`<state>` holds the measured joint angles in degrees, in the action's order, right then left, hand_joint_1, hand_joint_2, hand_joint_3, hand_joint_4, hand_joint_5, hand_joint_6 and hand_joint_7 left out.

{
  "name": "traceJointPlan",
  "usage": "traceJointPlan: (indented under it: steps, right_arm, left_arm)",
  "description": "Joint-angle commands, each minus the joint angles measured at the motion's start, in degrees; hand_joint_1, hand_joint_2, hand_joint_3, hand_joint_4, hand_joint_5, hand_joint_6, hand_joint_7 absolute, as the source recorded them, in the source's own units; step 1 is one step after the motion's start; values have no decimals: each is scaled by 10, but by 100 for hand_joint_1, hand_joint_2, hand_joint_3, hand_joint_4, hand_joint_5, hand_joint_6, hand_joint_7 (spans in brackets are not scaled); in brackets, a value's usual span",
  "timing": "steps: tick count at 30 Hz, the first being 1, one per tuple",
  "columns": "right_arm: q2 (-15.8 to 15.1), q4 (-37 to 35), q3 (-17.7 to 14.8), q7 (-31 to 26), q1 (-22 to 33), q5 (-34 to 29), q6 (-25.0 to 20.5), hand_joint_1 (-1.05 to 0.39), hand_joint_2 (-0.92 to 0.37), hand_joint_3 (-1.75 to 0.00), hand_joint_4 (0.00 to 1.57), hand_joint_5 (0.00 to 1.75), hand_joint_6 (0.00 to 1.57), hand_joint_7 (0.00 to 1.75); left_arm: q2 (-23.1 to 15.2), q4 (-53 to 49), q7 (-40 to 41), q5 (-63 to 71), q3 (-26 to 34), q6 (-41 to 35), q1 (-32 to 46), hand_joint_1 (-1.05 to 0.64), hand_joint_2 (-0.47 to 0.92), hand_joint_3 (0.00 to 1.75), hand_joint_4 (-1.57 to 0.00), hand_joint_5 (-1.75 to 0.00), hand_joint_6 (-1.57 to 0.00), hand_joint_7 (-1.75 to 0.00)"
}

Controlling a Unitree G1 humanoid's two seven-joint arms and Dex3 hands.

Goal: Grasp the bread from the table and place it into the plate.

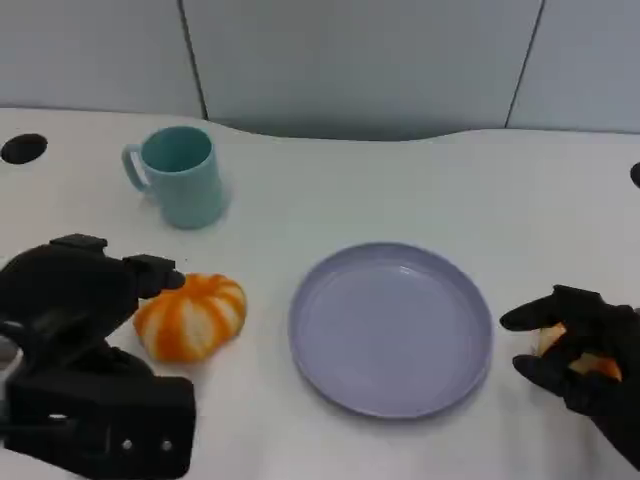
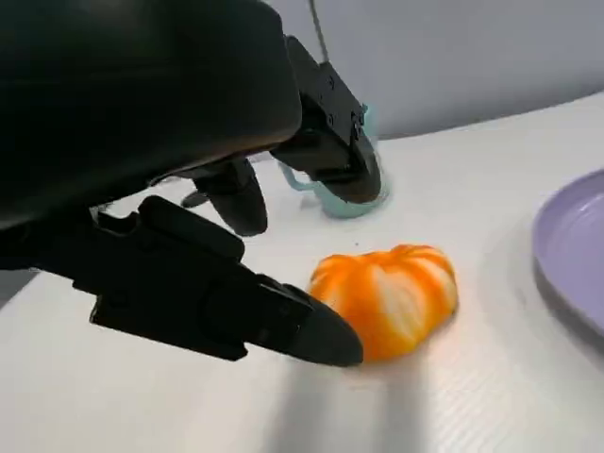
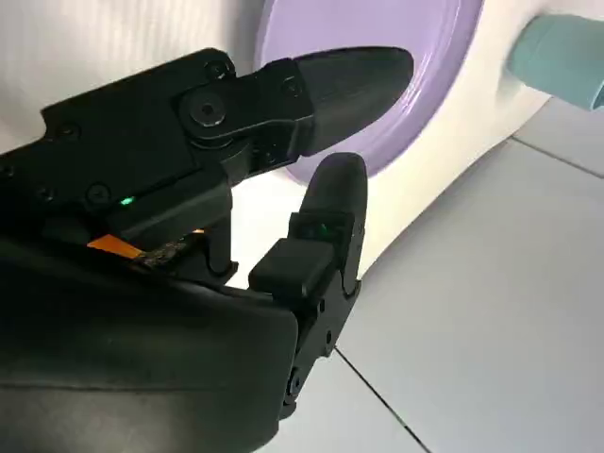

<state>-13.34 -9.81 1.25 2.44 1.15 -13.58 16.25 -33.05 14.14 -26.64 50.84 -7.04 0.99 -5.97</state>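
White tabletop (image 1: 330,190), seen from the head camera. At centre lies a round lavender plate with a raised rim (image 1: 392,328), holding nothing. The robot's left hand (image 1: 75,300), a black many-fingered hand, sits at the plate's 9 o'clock near the lower left corner; its fingers are spread and grip nothing. In the left wrist view one fingertip (image 2: 326,332) lies just beside the bread, and contact cannot be judged. The robot's right hand (image 1: 590,365) sits at the plate's 3 o'clock, fingers curled around a small orange object (image 1: 580,352), largely hidden. A teal ceramic mug with a handle (image 1: 180,175) stands upright at the plate's 10 o'clock, well apart. The orange-and-white pumpkin-shaped bread roll (image 1: 190,315) rests on the table between left hand and plate, outside the rim.
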Motion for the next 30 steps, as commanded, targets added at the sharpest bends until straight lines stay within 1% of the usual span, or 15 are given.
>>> traceJointPlan:
  steps: [1,5,7,8,10,13,19,21,23,25,29,30]
  right_arm:
    - [0,11,-2,-8,9,2,6,-27,-92,-18,72,120,72,75]
    - [0,17,-1,-11,12,-3,4,-28,-92,-18,72,122,73,76]
    - [0,20,-1,-11,13,-4,1,-29,-92,-18,72,123,73,76]
    - [1,20,-2,-10,13,-1,3,-29,-92,-18,72,123,73,76]
    - [2,20,-2,-9,14,3,5,-28,-92,-18,71,123,73,77]
    - [2,16,-2,-10,14,2,12,-28,-92,-18,72,123,73,78]
    - [2,15,-2,-10,14,2,14,-28,-92,-19,72,123,73,79]
    - [4,27,-4,-6,18,6,2,-27,-92,-18,71,124,72,79]
    - [5,33,-4,-5,20,7,-3,-26,-92,-18,71,124,72,79]
    - [5,39,-4,-6,21,3,-8,-25,-92,-18,70,124,71,79]
    - [5,45,-3,-8,22,0,-14,-25,-92,-18,70,124,71,80]
    - [5,43,-3,-9,23,1,-10,-25,-92,-18,70,124,71,80]
  left_arm:
    - [-11,-6,8,18,-24,8,-23,-74,89,0,-1,-85,-28,-3]
    - [-6,-28,9,34,-44,3,-44,-77,89,0,0,-87,-24,-1]
    - [-2,-36,9,39,-51,-3,-52,-76,88,0,0,-85,-24,0]
    - [5,-41,-5,43,-59,-15,-65,-76,87,0,0,-85,-24,0]
    - [17,-53,-25,50,-76,-33,-89,-74,86,0,0,-76,-20,-1]
    - [31,-83,-23,54,-95,-45,-117,-74,85,0,0,-73,-21,-2]
    - [32,-93,-17,52,-104,-53,-126,-75,84,0,0,-73,-22,-2]
    - [53,-136,-6,67,-123,-65,-155,-76,83,0,0,-75,-24,-3]
    - [64,-163,-6,71,-134,-75,-175,-76,82,0,0,-76,-25,-4]
    - [70,-184,-18,66,-140,-85,-193,-74,82,0,0,-71,-24,-3]
    - [70,-200,-18,60,-148,-88,-205,-73,82,0,0,-68,-23,-2]
    - [71,-219,-20,61,-154,-89,-216,-73,81,0,0,-69,-24,-3]
